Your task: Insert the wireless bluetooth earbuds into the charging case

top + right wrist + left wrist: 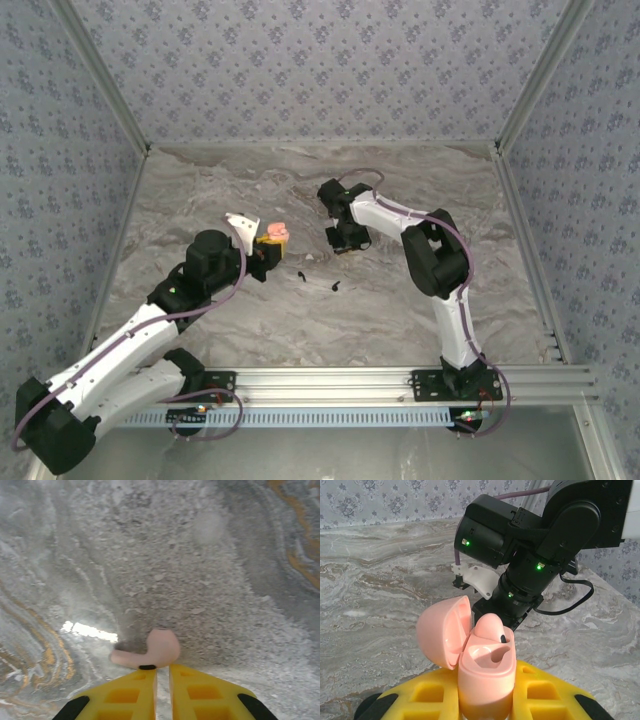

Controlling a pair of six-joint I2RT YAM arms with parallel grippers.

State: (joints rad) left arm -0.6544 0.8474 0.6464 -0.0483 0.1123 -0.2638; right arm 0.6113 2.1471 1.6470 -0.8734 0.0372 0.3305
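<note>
- With a pink earbud [152, 652] just beyond its tips, the right hand [162, 674] has its yellow fingers [210, 695] pressed almost together, with only a thin slit between them.
- The earbud's rounded body juts past the tips toward 12 o'clock and its stem points to 9 o'clock. A small black patch sits right at the fingertips, with the marbled table [200, 555] behind.
- The charging case [485, 672], pale pink, stands upright in the left wrist view, with its lid [440, 632] swung open toward 9 o'clock.
- A rounded pink piece [487, 627] rises above the case's far rim, with a black tip at its 4 o'clock. I cannot tell whether it sits in the case or hangs just behind it.
- The left hand [268, 243] clamps the lower body of the case between two yellow fingers, one on each side.
- In the top view the case is held up just left of the table's middle. The right hand is near it at 3 o'clock, not touching.
- A black earbud [300, 275] lies on the table at 5 o'clock from the case.
- The other black earbud [336, 289] lies a little farther out, at 6 o'clock from the right hand. The two are apart.
- The right arm [520, 545], black with green lights, stands behind the case at 1 o'clock in the left wrist view.
</note>
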